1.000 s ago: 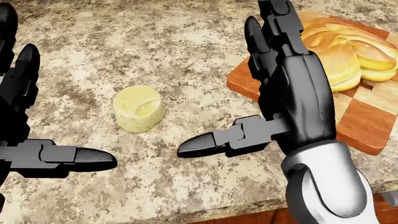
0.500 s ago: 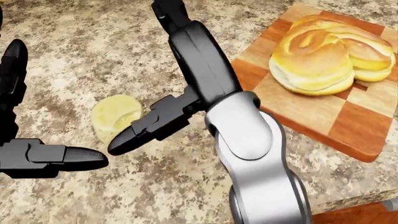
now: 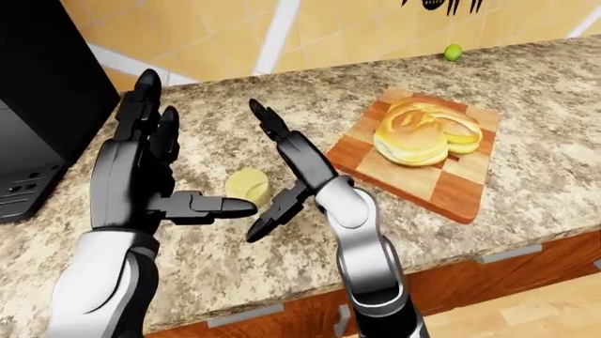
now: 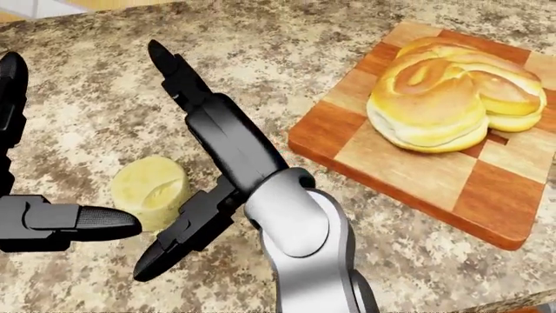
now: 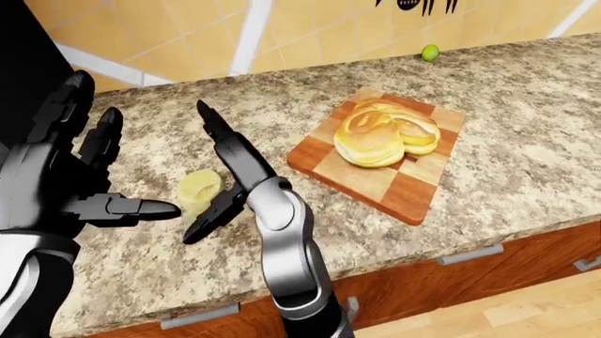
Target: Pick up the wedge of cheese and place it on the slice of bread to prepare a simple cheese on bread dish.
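Note:
The pale yellow wedge of cheese [image 4: 149, 188] lies on the speckled counter, left of the board. The bread [image 4: 443, 91] lies on a checkered wooden cutting board [image 4: 487, 189] at the right. My right hand [image 3: 258, 172] is open, just right of the cheese: its fingers [image 4: 174, 72] point up the view and its thumb [image 4: 174, 244] reaches below the cheese. My left hand [image 3: 197, 141] is open at the left, and its thumb [image 4: 87, 222] points at the cheese's lower left. Neither hand holds the cheese; I cannot tell whether either touches it.
A black appliance [image 3: 37, 105] stands at the counter's left end against the tiled wall. A green lime [image 3: 454, 51] lies far up the counter by the wall. The counter's near edge [image 3: 526, 236] runs below the board, with drawer handles under it.
My right hand has swung left from beside the board to the cheese's right side. The view has shifted a little, so cheese and board sit differently. The left hand has barely moved.

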Robot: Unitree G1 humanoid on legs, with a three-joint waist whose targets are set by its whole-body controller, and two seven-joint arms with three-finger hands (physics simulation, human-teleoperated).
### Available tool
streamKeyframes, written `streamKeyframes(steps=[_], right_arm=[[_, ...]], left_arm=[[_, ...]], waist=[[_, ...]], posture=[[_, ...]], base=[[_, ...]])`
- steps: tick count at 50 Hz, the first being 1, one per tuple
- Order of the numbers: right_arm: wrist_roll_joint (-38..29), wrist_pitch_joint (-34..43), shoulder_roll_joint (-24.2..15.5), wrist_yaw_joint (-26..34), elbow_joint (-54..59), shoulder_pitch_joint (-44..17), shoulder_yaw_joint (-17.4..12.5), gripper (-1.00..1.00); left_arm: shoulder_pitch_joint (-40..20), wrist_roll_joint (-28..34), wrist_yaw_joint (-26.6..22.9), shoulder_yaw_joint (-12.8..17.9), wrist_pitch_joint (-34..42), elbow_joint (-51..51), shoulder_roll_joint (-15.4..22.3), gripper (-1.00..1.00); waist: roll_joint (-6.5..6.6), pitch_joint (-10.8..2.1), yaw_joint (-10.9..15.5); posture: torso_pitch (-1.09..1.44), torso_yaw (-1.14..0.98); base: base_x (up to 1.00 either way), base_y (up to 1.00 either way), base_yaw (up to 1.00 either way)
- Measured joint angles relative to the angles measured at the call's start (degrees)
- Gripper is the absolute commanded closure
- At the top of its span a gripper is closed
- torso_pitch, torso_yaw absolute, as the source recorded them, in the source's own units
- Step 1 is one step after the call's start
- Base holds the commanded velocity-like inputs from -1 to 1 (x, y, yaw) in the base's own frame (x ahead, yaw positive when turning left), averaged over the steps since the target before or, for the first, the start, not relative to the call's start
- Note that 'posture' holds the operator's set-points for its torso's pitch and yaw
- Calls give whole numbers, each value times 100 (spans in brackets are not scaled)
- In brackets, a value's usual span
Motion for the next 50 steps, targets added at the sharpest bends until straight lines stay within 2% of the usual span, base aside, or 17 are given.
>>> streamKeyframes(steps=[6,8,15,20,24,25,29,33,34,35,37,38,45,50], right_arm=[[83,-153,-50,-124,269,16,-81,-100],[83,-197,-56,-136,313,40,-51,-73],[-7,-401,-29,-163,512,128,35,-74],[-96,-532,-7,-195,780,125,30,-56],[-320,-804,-6,-324,876,205,65,-36],[-371,-855,12,-339,902,204,57,-25],[-474,-974,70,-386,1105,35,-44,-20],[-463,-1146,80,-544,1381,-141,-163,17],[-467,-1178,79,-587,1414,-160,-169,55],[-469,-1197,79,-607,1431,-171,-166,73],[-482,-1212,80,-617,1435,-191,-150,83],[-492,-1211,83,-608,1425,-196,-142,95],[-620,-1160,73,-410,1312,-279,-104,100],[-702,-630,-21,-94,920,-600,-314,100]], left_arm=[[8,-29,22,10,0,3,21,-100],[-5,-37,25,6,6,7,29,-100],[-15,-60,37,2,51,-53,37,-100],[-37,-79,45,27,119,-128,43,-100],[-56,-92,68,43,223,-247,56,-100],[-70,-95,71,43,246,-273,58,-100],[-96,-126,80,21,285,-325,72,-100],[-91,-183,130,-12,287,-320,103,-100],[-92,-207,148,-13,289,-320,116,-100],[-88,-235,167,-8,287,-320,135,-100],[-71,-298,209,6,268,-321,169,-100],[-61,-331,234,11,259,-321,184,-100],[3,-615,445,27,188,-316,314,-100],[-42,-728,537,23,208,-311,368,-100]], waist=[[12,17,-14],[15,20,-18],[26,15,-22],[33,15,-19],[33,-5,-19],[34,-10,-21],[44,-33,-25],[51,-61,-17],[51,-68,-15],[52,-73,-15],[55,-80,-9],[56,-82,-6],[52,-70,18],[21,4,22]], posture=[[0,0],[0,0],[0,0],[0,0],[0,0],[0,0],[0,0],[0,0],[0,0],[0,0],[0,0],[0,0],[0,0],[0,0]], base=[[0,0,0],[0,0,0],[0,0,0],[0,0,0],[0,0,0],[0,0,0],[0,0,0],[0,0,0],[0,0,0],[0,0,0],[0,0,0],[0,0,0],[0,0,0],[0,0,0]])
